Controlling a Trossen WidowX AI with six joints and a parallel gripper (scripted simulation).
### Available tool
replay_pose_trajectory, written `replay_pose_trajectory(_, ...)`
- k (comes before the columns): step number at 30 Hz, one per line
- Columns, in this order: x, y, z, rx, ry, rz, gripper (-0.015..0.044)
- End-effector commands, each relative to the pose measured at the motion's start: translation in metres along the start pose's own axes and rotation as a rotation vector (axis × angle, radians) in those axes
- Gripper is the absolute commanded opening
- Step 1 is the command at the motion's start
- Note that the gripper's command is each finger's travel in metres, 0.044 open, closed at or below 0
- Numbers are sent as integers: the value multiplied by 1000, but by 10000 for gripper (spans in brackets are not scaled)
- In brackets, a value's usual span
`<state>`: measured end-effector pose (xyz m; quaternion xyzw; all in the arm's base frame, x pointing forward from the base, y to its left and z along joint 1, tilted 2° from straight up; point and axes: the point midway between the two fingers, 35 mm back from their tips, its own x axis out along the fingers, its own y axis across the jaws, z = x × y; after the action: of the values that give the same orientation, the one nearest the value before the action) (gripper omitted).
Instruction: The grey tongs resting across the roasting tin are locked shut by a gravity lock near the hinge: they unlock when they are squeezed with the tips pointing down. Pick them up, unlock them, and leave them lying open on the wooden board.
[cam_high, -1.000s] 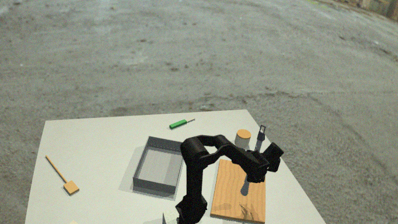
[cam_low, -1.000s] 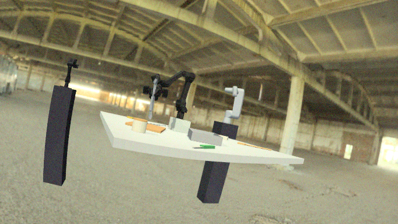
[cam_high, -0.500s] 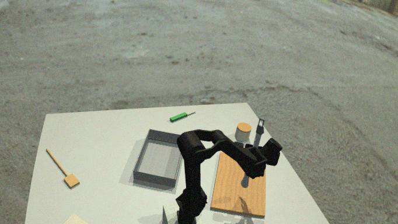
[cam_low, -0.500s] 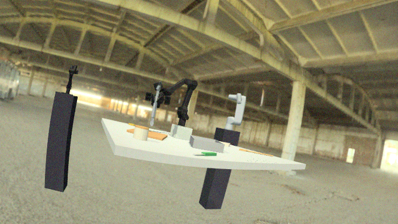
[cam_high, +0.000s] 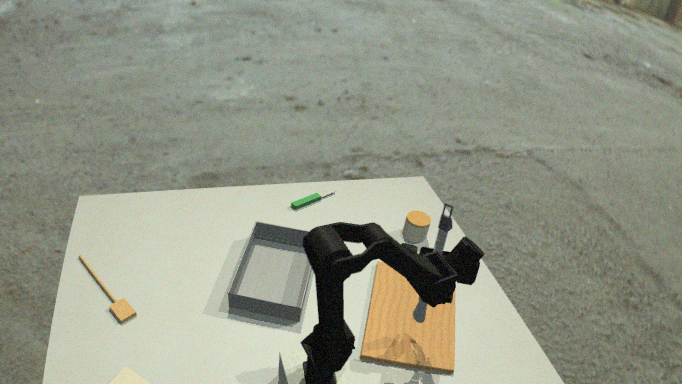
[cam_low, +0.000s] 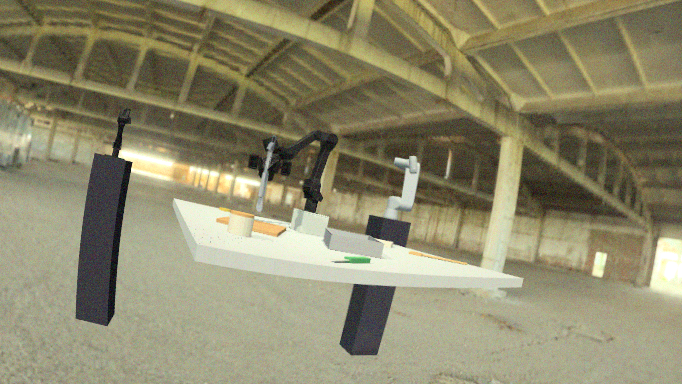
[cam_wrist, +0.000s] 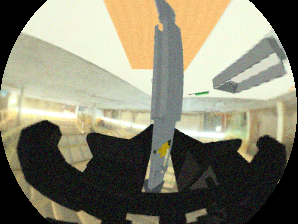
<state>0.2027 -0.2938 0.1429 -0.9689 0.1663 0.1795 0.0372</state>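
The gripper (cam_high: 440, 280) is clenched on the tongs (cam_wrist: 165, 96), which it holds up in the air over the far end of the board (cam_high: 410, 320). In the exterior view the tongs (cam_low: 265, 175) hang nearly upright, tips down, clear of the board (cam_low: 260, 227). In the wrist view the two blades lie together as one narrow grey strip with a yellow spot near the grip.

Just beyond the gripper stands a short jar (cam_high: 416, 226) with an orange lid, on the table (cam_high: 150, 240). To the gripper's side, past the arm's upright link, sits the tin (cam_high: 270, 275). Farther off lie a green screwdriver (cam_high: 306, 200) and a wooden spatula (cam_high: 107, 292).

From above, the black wrist covers most of the tongs; only the looped hinge end (cam_high: 445, 220) and the grey tips poke out past it, and a dark shadow falls on the board below. The fingers themselves are hidden there. The lock's state cannot be made out in any view.
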Motion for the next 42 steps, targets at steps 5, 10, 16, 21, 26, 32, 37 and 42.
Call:
replay_pose_trajectory(5,0,-1,-2,-1,8,-5,-150)
replay_pose_trajectory(10,2,1,-1,6,-7,-3,-150)
replay_pose_trajectory(16,13,7,1,31,-82,7,-150)
replay_pose_trajectory(21,22,12,5,59,-161,14,-150)
replay_pose_trajectory(26,32,15,8,82,-243,19,-150)
replay_pose_trajectory(32,41,18,13,102,-346,24,-150)
replay_pose_trajectory(37,47,18,18,113,-435,27,-150)
replay_pose_trajectory(42,53,17,22,117,-527,26,-150)
